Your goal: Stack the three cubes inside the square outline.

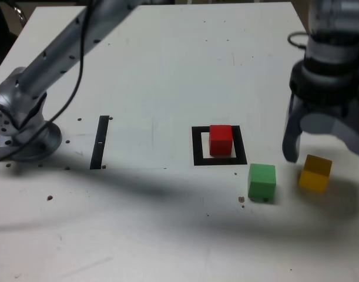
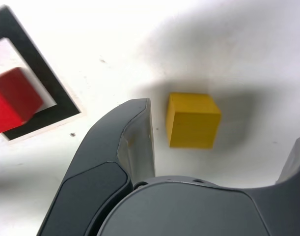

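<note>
Wrist view: fingers spread wide, empty, straddling the yellow cube, which sits on the surface directly between and below them. Red cube sits in the outline to the exterior view's left; green cube lies between.

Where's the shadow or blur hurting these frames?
Exterior view: gripper slightly motion-blurred; broad arm shadow darkens the table under the green cube and yellow cube. Wrist view: yellow cube sharp in soft shadow; red cube cropped.
</note>
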